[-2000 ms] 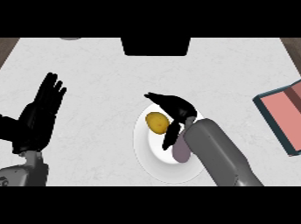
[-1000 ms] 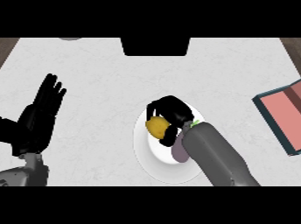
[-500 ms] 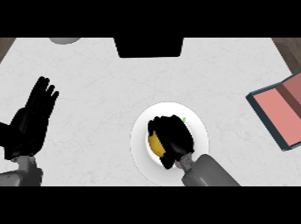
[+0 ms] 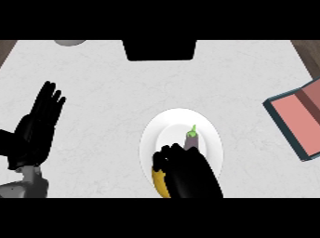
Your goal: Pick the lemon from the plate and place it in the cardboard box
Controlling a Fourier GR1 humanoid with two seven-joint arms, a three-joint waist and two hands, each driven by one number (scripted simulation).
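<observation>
Low over the plate (image 4: 149,139), right robot hand (image 4: 187,174) round lemon (image 4: 161,185).

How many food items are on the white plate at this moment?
1. An eggplant lies near the middle of the plate, and a lemon is held above its near edge, mostly covered by the right hand. Anything else under that hand would be hidden.

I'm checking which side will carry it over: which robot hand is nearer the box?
Right. The right robot hand is above the plate, left of the box. The left robot hand rests open at the far left edge.
</observation>
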